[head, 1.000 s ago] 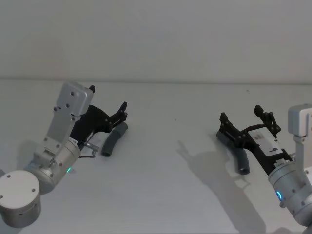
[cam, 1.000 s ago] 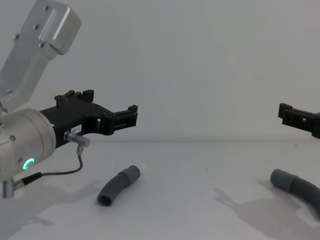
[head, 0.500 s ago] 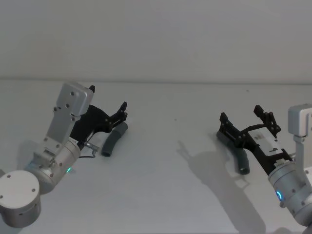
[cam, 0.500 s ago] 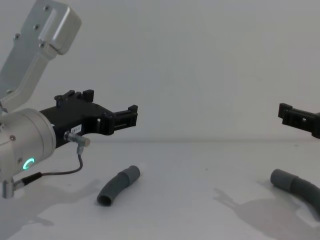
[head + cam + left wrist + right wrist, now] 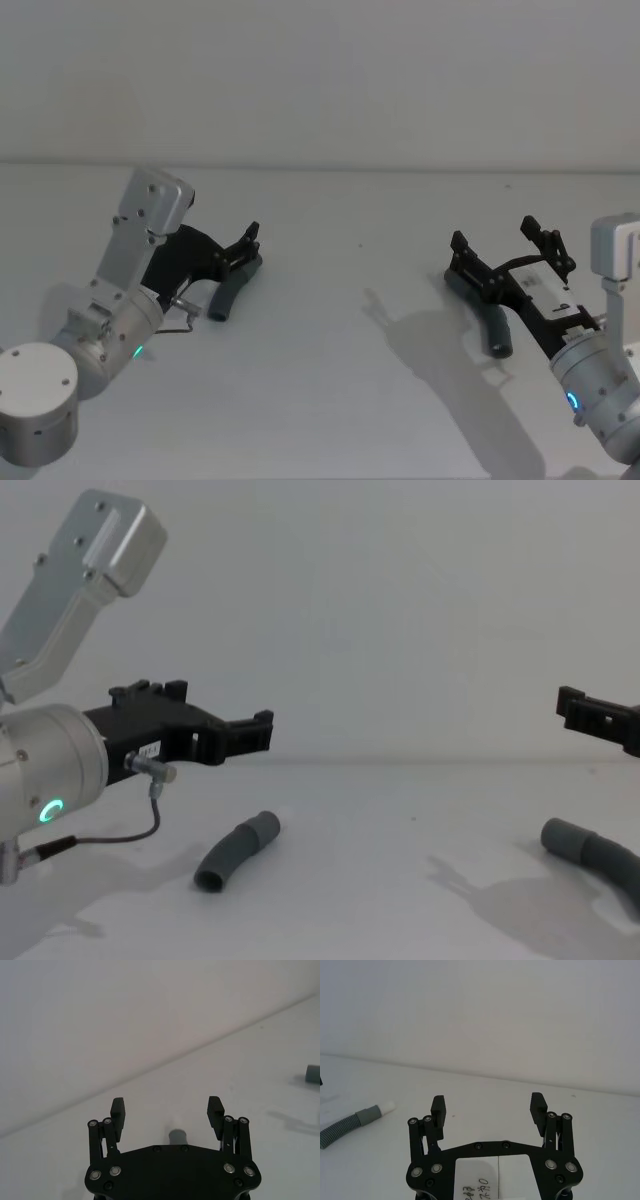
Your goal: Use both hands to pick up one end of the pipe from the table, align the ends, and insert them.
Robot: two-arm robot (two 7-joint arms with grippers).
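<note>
We found the left gripper poised over the far end of the short curved pipe piece, its fingers spread wide and holding nothing. In the chest view it hovered clear above the piece, which lay flat on the table. The piece's smooth cuff pointed toward the wall and its open end toward the robot. In the left wrist view the cuff end showed between the two fingers, close to the palm and touching neither.

The right gripper was equally wide and equally empty. The longer ribbed pipe piece lay on the table beneath it. In the right wrist view one end showed ribbing, a smooth grey cuff and a white tip, off to one side of the fingers and apart from them. The two pieces lay well apart, one before each arm.

The table was plain matte white and met a bare pale wall behind. Both arms cast soft shadows on it. A thin grey cable looped under the left wrist beside a green ring light, hanging clear of the short piece.
</note>
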